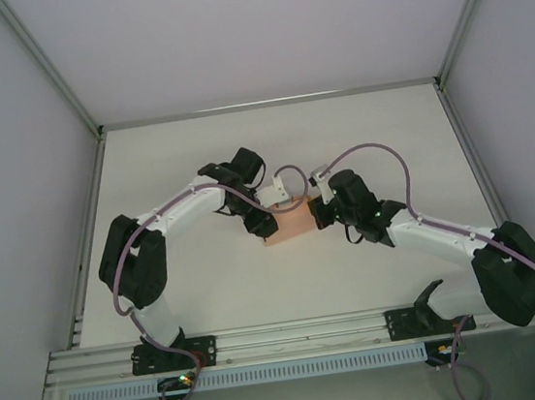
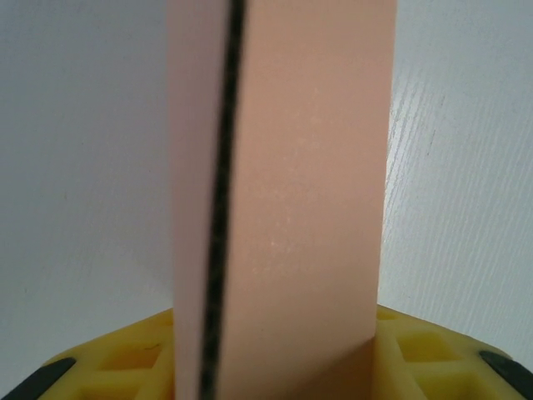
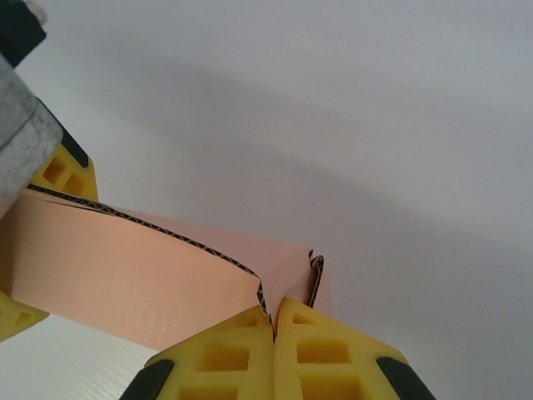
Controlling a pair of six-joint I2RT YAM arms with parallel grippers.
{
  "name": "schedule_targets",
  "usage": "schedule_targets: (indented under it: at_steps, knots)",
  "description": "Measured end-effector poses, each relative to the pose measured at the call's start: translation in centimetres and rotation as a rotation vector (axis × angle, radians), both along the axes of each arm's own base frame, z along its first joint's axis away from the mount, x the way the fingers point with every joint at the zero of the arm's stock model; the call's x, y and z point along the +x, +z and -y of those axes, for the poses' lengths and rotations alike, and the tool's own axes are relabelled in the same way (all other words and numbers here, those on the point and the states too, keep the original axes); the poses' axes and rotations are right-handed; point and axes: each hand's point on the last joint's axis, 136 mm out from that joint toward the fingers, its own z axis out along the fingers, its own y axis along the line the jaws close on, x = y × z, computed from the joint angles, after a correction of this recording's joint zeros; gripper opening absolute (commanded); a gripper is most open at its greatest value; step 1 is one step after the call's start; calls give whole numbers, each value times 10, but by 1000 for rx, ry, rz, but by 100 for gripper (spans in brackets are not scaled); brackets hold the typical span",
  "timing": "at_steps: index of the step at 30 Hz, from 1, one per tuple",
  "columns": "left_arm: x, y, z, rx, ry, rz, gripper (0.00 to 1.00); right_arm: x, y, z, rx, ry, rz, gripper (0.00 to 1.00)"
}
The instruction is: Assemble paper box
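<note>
Top external view puts the paper box (image 1: 287,227) at the middle of the table (image 1: 358,140), bridged between my two grippers. My left gripper (image 1: 263,223) is clamped across a pink panel, and the card fills the gap between its yellow pads (image 2: 125,367). My right gripper (image 1: 316,212) is fully closed, its tips meeting at the folded corner; whether they nip any card I cannot tell. I judge the thin corrugated card light, fairly stiff, yet easily creased, so I'd hold flat panels near the fold lines, not free edges.
</note>
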Motion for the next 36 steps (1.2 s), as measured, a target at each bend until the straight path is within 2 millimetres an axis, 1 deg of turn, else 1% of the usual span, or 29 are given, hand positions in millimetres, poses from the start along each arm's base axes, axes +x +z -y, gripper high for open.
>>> schedule_targets:
  at_steps: [4,8,12,16,27,31,34,36]
  knots:
    - [1,1,0,4,-8,10,42,-6,-1,3,1,-23,26,0]
    - [2,2,4,3,-23,20,42,-8,0,9,-8,-52,36,0]
    - [-2,3,9,1,-59,30,42,-14,2,16,-8,-67,21,0]
    - [-5,3,12,-1,-85,40,43,-20,3,18,-11,-62,12,0]
    - [-4,2,12,-3,-126,64,43,-22,7,20,-48,-58,-30,0]
    - [-1,0,10,-5,-122,66,44,-19,6,17,-58,-56,-43,0]
    - [3,0,8,-12,-109,69,48,-16,4,15,-46,-62,-38,0]
    - [6,1,6,-16,-101,73,53,-15,2,14,-32,-65,-26,0]
